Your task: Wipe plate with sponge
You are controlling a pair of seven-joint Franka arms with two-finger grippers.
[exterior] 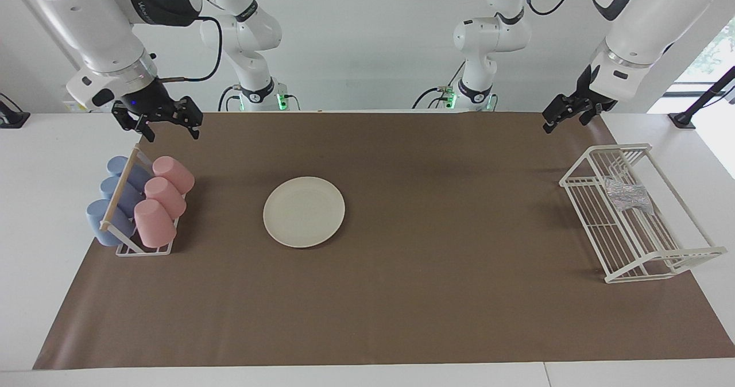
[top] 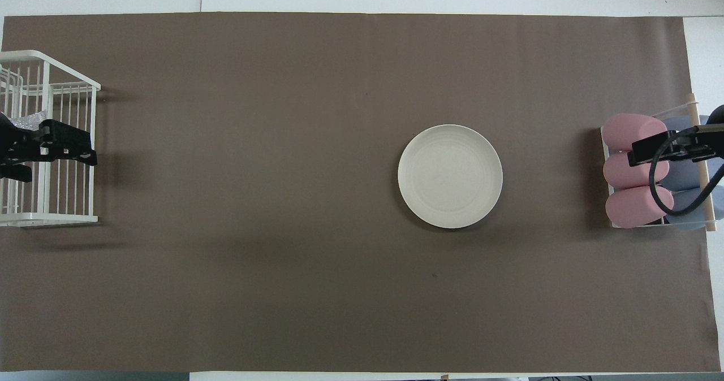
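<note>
round cream plate (exterior: 304, 212) lies flat on the mat; speckled silvery sponge (exterior: 629, 197) sits in the rack (exterior: 608, 275).

The white bench (exterior: 34, 215) is covered by a brown mat (exterior: 436, 295). On the mat, the plate (exterior: 304, 211) is laid flat, a cup rack (exterior: 143, 249) is set toward the right arm's end, and a white wire rack (exterior: 626, 249) toward the left arm's end.

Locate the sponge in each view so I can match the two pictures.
Facing view: the sponge lies inside the white wire rack at the left arm's end of the table.
Overhead view: only a sliver of the sponge shows through the rack's bars at the picture's edge, beside the left gripper.
Shared landmark: the plate.
</note>
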